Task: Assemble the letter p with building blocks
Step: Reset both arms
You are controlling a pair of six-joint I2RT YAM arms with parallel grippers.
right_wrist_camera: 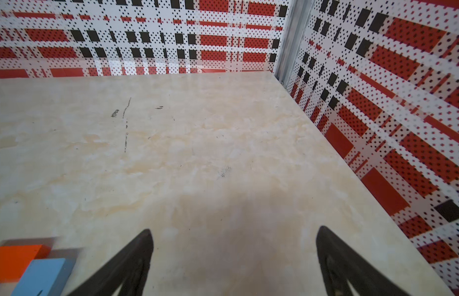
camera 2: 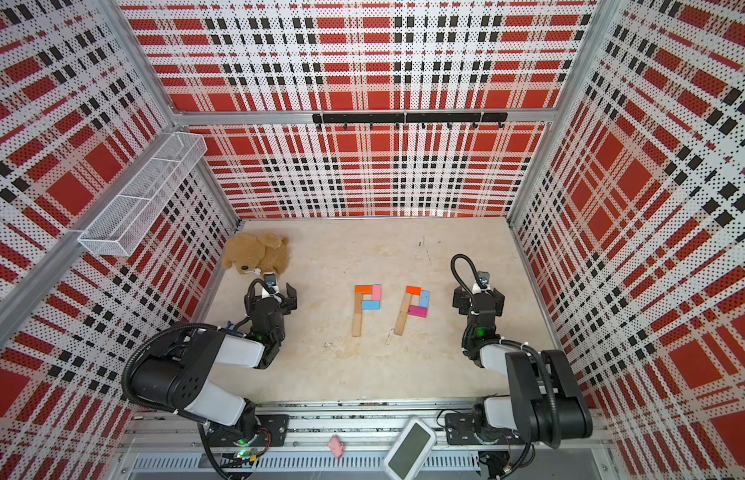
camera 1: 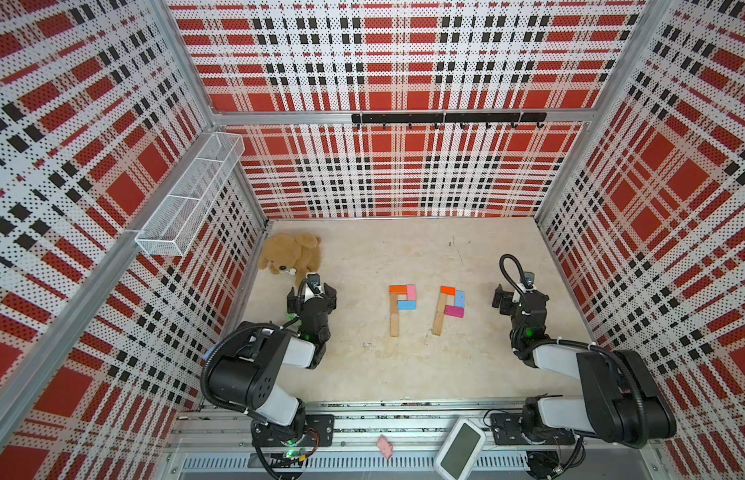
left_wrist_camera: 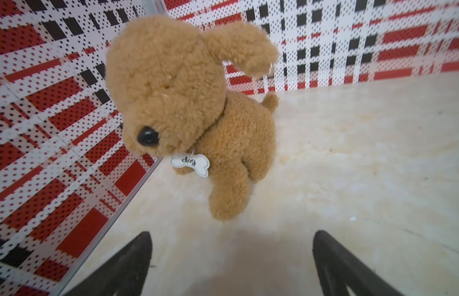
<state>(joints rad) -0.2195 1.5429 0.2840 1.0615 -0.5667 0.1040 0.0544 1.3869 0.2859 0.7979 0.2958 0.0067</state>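
Note:
In both top views the building blocks lie mid-table as two p shapes. The left shape has an orange block (camera 1: 398,289), a pink one (camera 1: 411,292), a light blue one (camera 1: 406,305) and a tan stem (camera 1: 394,316). The right shape (camera 2: 414,305) has orange (camera 1: 447,290), light blue (camera 1: 459,297), magenta (camera 1: 454,311) and a slanted tan stem (camera 1: 438,318). My left gripper (camera 1: 311,293) (left_wrist_camera: 231,238) is open and holds nothing, left of the shapes. My right gripper (camera 1: 520,293) (right_wrist_camera: 235,235) is open and holds nothing, to their right. The right wrist view catches an orange block (right_wrist_camera: 16,258) and a light blue block (right_wrist_camera: 44,276) at its edge.
A brown plush dog (camera 1: 289,253) (left_wrist_camera: 187,102) sits in the far left corner, just beyond the left gripper. A bit of green (camera 1: 291,319) shows beside the left arm. A wire basket (camera 1: 188,199) hangs on the left wall. A white device (camera 1: 460,449) lies on the front rail.

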